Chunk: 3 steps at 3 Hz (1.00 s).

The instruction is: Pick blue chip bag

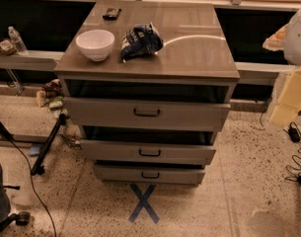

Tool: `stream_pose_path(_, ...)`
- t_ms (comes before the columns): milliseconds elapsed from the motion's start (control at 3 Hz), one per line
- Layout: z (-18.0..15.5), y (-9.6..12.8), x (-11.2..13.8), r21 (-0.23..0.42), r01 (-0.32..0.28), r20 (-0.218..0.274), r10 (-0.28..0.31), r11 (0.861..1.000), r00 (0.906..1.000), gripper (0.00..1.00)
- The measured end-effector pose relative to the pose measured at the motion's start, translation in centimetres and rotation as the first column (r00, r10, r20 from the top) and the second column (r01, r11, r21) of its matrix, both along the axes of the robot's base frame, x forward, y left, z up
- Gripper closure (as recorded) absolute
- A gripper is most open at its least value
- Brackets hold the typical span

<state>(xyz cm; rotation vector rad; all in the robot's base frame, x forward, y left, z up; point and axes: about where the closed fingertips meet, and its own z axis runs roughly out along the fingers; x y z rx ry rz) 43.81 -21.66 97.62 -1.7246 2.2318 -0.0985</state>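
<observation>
The blue chip bag (141, 41) is dark navy foil with white patches. It lies crumpled on top of the grey drawer cabinet (189, 58), left of centre and just right of a round white bowl (95, 44). My gripper (287, 102) hangs at the right edge of the camera view, under the white arm (297, 36). It is to the right of the cabinet, well apart from the bag, and holds nothing that I can see.
A small dark object (111, 13) lies at the cabinet's back left. The three drawers (147, 113) are pulled partly out. A blue X (143, 203) marks the floor in front. A water bottle (17, 40), a tripod leg (47, 144) and cables (294, 132) flank the cabinet.
</observation>
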Motion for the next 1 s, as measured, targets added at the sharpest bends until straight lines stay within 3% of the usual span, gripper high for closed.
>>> stream_pose_path(333,0.0,0.0,0.0,0.000,0.000,0.000,0.000,1.000,1.0000,0.00)
stream_pose_path(667,0.6,0.6,1.3,0.065,0.009,0.058,-0.012,0.998,0.9982,0.00)
stream_pose_path(1000,2.6,3.5,7.1,0.224,0.029,0.188,-0.072,0.974,0.9795,0.00)
